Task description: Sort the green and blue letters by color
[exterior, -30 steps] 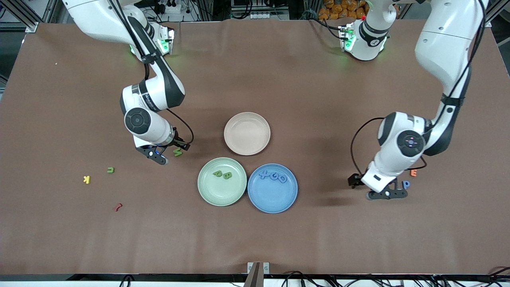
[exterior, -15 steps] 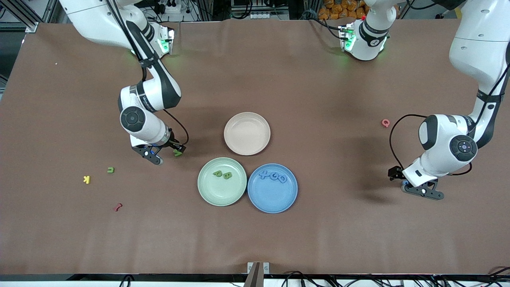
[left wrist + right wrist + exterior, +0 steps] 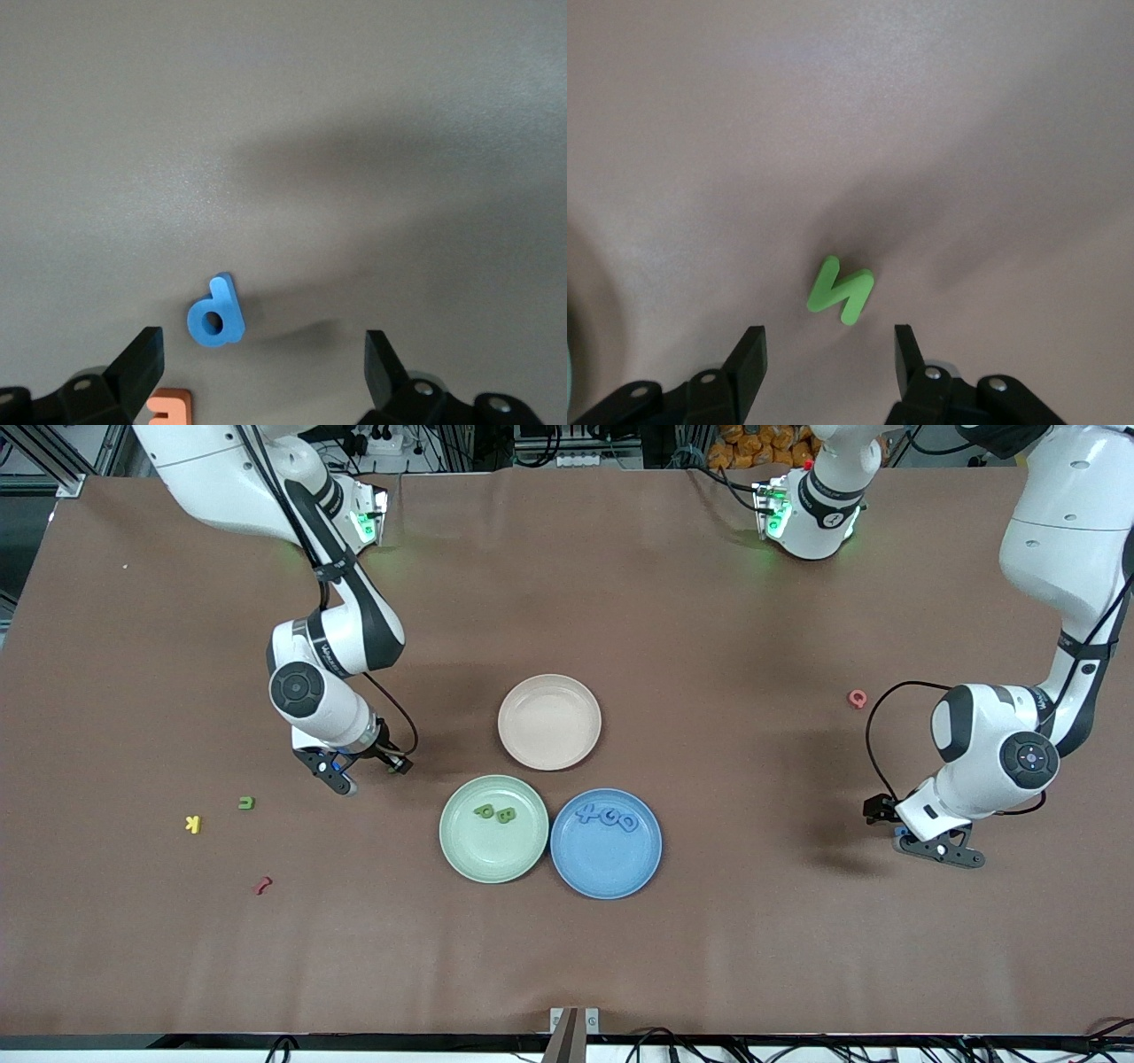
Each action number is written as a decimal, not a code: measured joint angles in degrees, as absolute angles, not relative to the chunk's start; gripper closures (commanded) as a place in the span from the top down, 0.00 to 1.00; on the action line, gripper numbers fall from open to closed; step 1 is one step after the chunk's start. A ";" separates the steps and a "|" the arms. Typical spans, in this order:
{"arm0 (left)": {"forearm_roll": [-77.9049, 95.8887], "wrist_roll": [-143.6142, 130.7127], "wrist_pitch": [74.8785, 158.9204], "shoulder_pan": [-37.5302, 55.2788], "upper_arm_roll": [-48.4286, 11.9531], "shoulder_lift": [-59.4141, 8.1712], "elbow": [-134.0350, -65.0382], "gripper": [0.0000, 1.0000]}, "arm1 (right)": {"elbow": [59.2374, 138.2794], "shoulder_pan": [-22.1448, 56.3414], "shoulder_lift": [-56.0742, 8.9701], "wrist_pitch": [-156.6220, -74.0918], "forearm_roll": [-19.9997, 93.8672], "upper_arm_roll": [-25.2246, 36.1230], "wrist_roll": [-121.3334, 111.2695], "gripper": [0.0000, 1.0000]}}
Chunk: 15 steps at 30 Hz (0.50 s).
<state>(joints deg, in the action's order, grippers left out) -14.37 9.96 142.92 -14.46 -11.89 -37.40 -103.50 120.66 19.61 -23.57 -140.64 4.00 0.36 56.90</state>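
Brown matting covers the table. Over it toward the right arm's end, the right gripper hovers with fingers apart, the green letter lying flat just ahead of the gap, its long axis slanted across it. The green plate already holds two green letters. At the other end, the left gripper hangs spread wide over the blue letter, beside an orange letter.
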 measured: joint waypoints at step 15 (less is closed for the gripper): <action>-14.41 12.07 142.96 -16.02 -11.83 -38.71 -102.22 1.00 | 120.67 19.95 -26.13 -142.97 -1.80 0.30 64.22 0.71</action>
